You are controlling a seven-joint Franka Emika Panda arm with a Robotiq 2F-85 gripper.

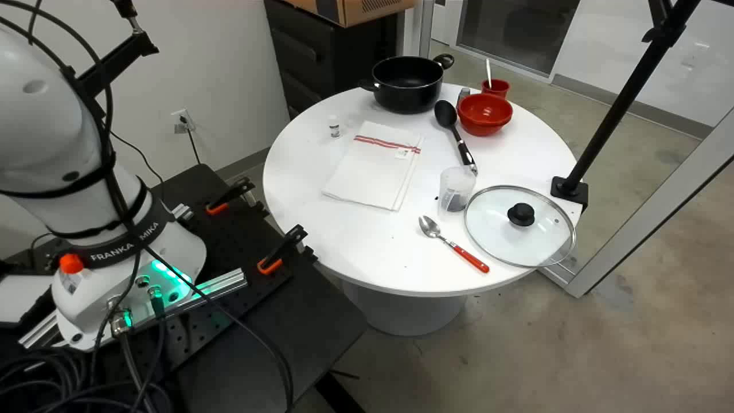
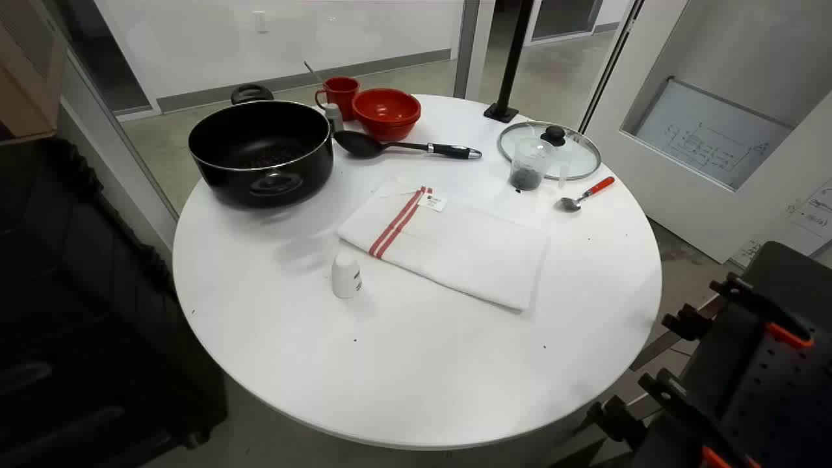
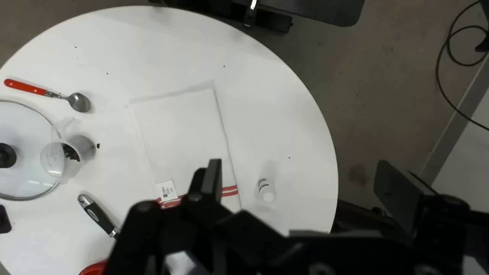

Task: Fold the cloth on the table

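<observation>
The white cloth [image 1: 373,175] lies flat as a layered rectangle on the round white table [image 1: 338,241]. It also shows in an exterior view [image 2: 468,250] and in the wrist view [image 3: 183,133]. Two thin red stripes and a small tag are near one end. My gripper [image 3: 300,172] shows only in the wrist view, open, with its fingers wide apart and nothing between them. It is above the table, apart from the cloth. One finger hides part of the striped end in that view; the other appears over the floor beyond the table edge.
A small white shaker [image 2: 346,276] stands beside the striped end. A black pot [image 1: 407,92], black ladle [image 1: 456,135] and red bowls [image 1: 484,115] are farther back. A clear cup [image 1: 456,189], glass lid [image 1: 519,229] and red-handled spoon [image 1: 453,244] lie along another side. A black pole [image 1: 625,97] rises at the edge.
</observation>
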